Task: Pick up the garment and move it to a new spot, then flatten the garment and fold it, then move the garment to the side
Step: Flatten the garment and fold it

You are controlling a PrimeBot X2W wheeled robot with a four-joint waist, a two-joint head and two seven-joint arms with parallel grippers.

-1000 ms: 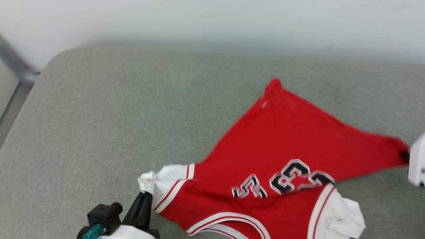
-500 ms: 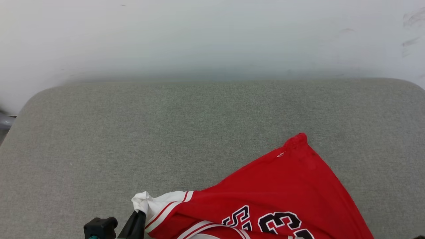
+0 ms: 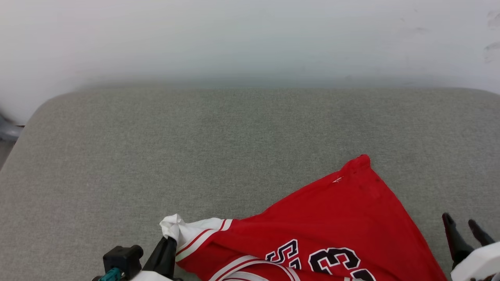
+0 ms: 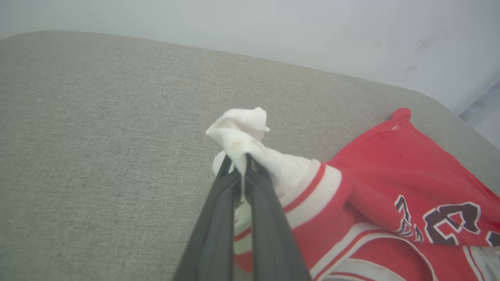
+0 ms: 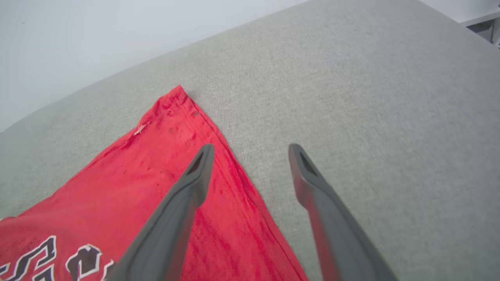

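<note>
- Garment (image 3: pixel 332 218), a red jersey, lies on the grey bench (image 3: pixel 156 156) in the lower right of the head view and runs off the bottom edge.
- Its black, white-outlined lettering (image 3: pixel 324 259) sits at the bottom of that frame. One red corner (image 3: pixel 361 160) points up the frame and lies flat on the bench.
- At the jersey's left end, red-white striped trim (image 4: pixel 312 183) borders a white sleeve (image 4: pixel 242 128), which is bunched into a tuft at the centre of the left wrist view.
- Clamped on that white sleeve is the left hand (image 4: pixel 239 166). Its two dark fingers are pressed together with cloth pinched between them, and the tuft sticks out past the tips. In the head view it shows at the lower left (image 3: pixel 170 239).
- Spread wide and holding nothing is the right hand (image 5: pixel 252 148). In the right wrist view one finger crosses the jersey's red hem and the other lies over bare bench. Whether either touches the cloth I cannot tell.
- In the head view this right hand (image 3: pixel 459 219) shows at the lower right corner, just beside the jersey's right edge.
- Behind the bench, a pale wall (image 3: pixel 250 39) spans the top of the frame.
</note>
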